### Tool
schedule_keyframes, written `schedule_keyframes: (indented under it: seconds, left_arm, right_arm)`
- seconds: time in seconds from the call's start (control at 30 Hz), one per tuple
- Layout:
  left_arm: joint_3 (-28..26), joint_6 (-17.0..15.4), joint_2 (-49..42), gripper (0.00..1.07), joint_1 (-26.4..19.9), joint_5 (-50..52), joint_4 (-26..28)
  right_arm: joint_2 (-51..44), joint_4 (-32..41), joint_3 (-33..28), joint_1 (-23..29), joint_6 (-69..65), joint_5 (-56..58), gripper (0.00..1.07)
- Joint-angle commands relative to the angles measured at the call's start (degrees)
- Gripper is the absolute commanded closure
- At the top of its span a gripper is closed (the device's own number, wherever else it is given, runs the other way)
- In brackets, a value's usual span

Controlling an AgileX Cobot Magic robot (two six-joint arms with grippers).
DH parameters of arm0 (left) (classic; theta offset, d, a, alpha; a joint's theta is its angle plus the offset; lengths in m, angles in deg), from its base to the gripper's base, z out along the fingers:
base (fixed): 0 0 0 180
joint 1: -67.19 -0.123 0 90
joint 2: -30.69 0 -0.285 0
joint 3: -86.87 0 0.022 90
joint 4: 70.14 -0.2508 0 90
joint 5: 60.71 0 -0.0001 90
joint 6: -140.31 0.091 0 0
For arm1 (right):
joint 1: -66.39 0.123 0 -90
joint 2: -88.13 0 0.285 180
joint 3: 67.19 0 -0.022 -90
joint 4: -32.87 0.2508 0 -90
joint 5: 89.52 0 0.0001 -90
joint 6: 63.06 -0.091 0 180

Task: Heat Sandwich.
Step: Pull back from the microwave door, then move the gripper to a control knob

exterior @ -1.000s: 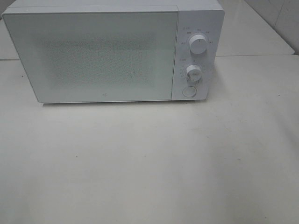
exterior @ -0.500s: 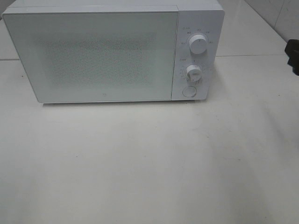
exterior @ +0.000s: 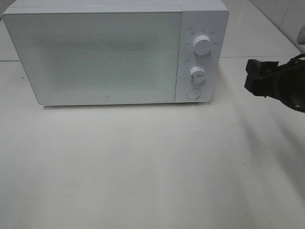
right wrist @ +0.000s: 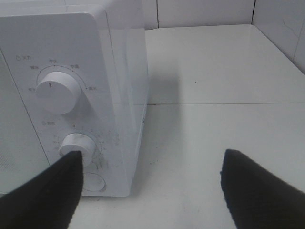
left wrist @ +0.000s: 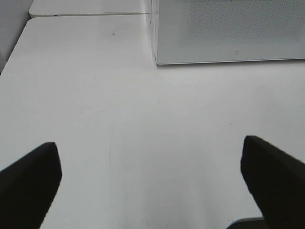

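**Exterior high view.** The microwave stands at 12 o'clock on the white table, with its door closed. You cannot see through the speckled panel. The controls sit at 1 o'clock: upper knob, lower knob, and round button beneath them. The right gripper enters at 3 o'clock. It is about level with the lower knob and well apart from it, probably so that you can reach the controls. The sandwich shows nowhere here, and you cannot tell whether it lies behind the door.

**Left wrist view.** The left gripper hangs over bare table. Its fingers are spread wide with nothing between them. The microwave's lower front corner lies ahead. This arm seems parked clear, leaving the control side to the other arm.

**Right wrist view.** The right gripper's fingers are also spread wide and hold nothing. They face the control panel. One fingertip overlaps the lower knob in the picture, but you cannot judge contact. No sandwich is in sight. If it is already inside, expect the timer to be your next concern.
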Motion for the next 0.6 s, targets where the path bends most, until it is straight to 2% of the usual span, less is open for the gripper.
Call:
schedule_keyframes:
  seconds: [0.03, 0.1, 0.13, 0.27, 0.3, 0.4, 0.6]
  left_arm:
    - [0.11, -0.34, -1.49, 0.10, -0.17, 0.52, -0.17]
    - [0.11, -0.34, -1.49, 0.10, -0.17, 0.52, -0.17]
    - [0.11, -0.34, -1.49, 0.10, -0.17, 0.52, -0.17]
    - [0.11, -0.34, -1.49, 0.10, -0.17, 0.52, -0.17]
    - [0.11, -0.34, -1.49, 0.10, -0.17, 0.52, -0.17]
    - [0.11, -0.34, -1.49, 0.10, -0.17, 0.52, -0.17]
    - [0.11, -0.34, -1.49, 0.10, -0.17, 0.52, -0.17]
  right_arm:
    - [2.46, 5.67, 0.11, 4.01, 2.64, -5.04, 0.31]
    - [3.09, 6.93, 0.11, 5.21, 2.81, -5.84, 0.31]
    - [4.58, 10.08, 0.11, 7.73, 3.95, -8.02, 0.31]
    - [6.93, 13.98, 0.11, 11.23, 5.56, -11.40, 0.31]
    - [8.42, 16.56, 0.17, 13.64, 6.30, -13.69, 0.31]
    - [11.00, 20.86, 2.35, 17.19, 7.22, -14.38, 0.31]
    - [15.18, 23.78, 6.19, 19.54, 7.51, -14.27, 0.31]
